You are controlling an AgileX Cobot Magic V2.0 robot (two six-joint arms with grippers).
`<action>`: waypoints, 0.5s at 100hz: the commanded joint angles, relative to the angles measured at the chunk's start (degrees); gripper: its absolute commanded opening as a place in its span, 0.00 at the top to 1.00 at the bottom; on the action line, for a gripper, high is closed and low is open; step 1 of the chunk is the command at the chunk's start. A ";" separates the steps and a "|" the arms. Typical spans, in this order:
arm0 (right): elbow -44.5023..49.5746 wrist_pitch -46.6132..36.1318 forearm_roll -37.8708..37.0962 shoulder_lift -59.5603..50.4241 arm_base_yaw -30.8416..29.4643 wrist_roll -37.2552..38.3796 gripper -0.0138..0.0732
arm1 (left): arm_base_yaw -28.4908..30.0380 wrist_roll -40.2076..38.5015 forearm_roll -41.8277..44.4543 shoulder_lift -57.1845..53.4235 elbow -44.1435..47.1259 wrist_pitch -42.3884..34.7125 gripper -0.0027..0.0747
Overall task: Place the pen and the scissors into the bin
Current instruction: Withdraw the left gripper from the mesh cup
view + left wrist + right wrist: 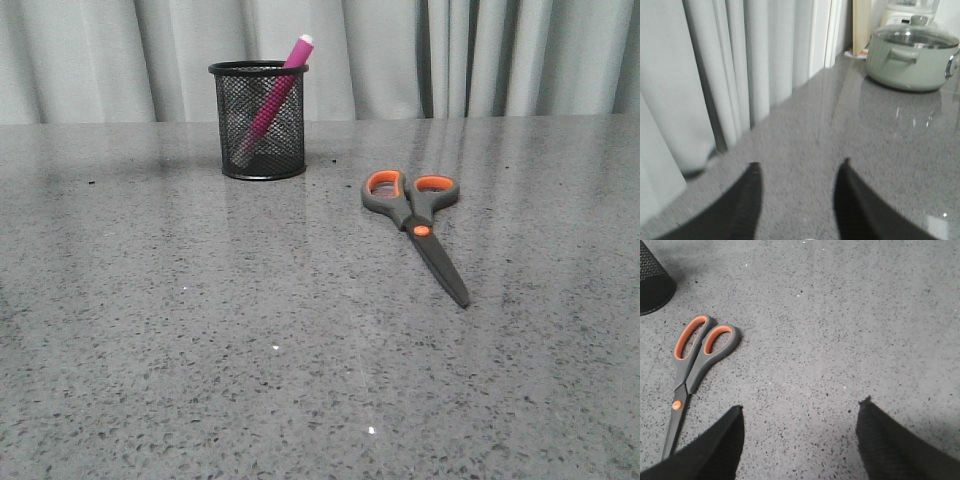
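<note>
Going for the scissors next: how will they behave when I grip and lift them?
The scissors lie flat and closed on the speckled table, so they probably won't roll, though they may slide on that glossy surface. They look rigid; the blades could swing open if lifted by one handle loop. The open right gripper holds nothing.

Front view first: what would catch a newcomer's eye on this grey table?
The magenta pen stands out, leaning inside the black mesh bin toward the back of the table. To the bin's right and nearer the camera, the scissors lie flat, closed, orange-lined loops toward the curtain. In the left wrist view a pale green lidded pot sits on the countertop.
</note>
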 commanded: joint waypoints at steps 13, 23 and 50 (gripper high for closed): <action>-2.08 -3.58 0.23 -0.07 0.24 -0.53 0.34 | 3.07 -6.42 8.83 -13.06 -3.63 2.68 0.99; -2.08 -3.05 0.77 -0.07 0.24 -0.53 0.34 | 3.19 -16.14 21.16 -17.36 -3.52 -0.35 0.99; -2.19 -2.14 1.47 -0.07 0.24 -0.53 0.34 | 3.19 -29.17 37.10 -30.30 5.34 -10.24 0.99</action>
